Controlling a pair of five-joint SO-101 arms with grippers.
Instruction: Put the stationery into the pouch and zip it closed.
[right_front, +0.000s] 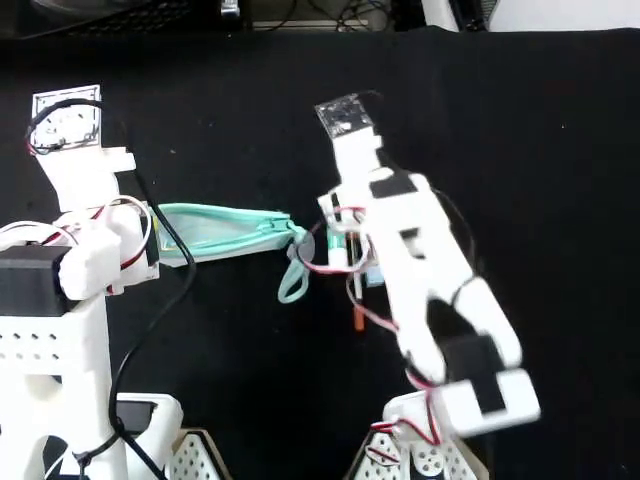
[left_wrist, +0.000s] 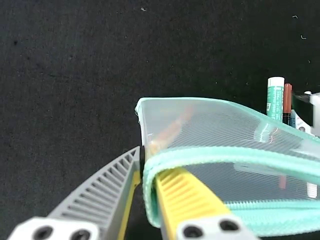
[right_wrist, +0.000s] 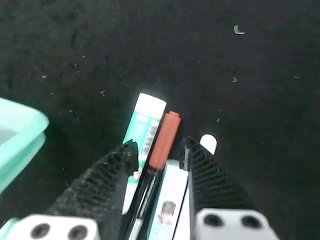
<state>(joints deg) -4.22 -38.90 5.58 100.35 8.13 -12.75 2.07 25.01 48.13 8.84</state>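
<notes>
Now left gripper (left_wrist: 146, 162) pinches translucent mint pouch (left_wrist: 215, 130) rim; right gripper (right_wrist: 160, 145) parted astride brown pen (right_wrist: 169, 125).

No word or number is coming through clearly enough to read. The green-and-white tube (right_wrist: 145, 122) lying on the black worktop (right_wrist: 225, 60) is carrying a printed label. A barcode (right_wrist: 148, 137) is showing on the label's white part as a short row of dark bars; any digits under them are too small to tell. Just beside the tube and the brown-capped pen (right_wrist: 164, 137), a white wrapper (right_wrist: 167, 200) is showing a small dark printed figure with pale blue marks around it, but these are not resolving into letters. In the left wrist view the tube's green label is showing plainly.
</notes>
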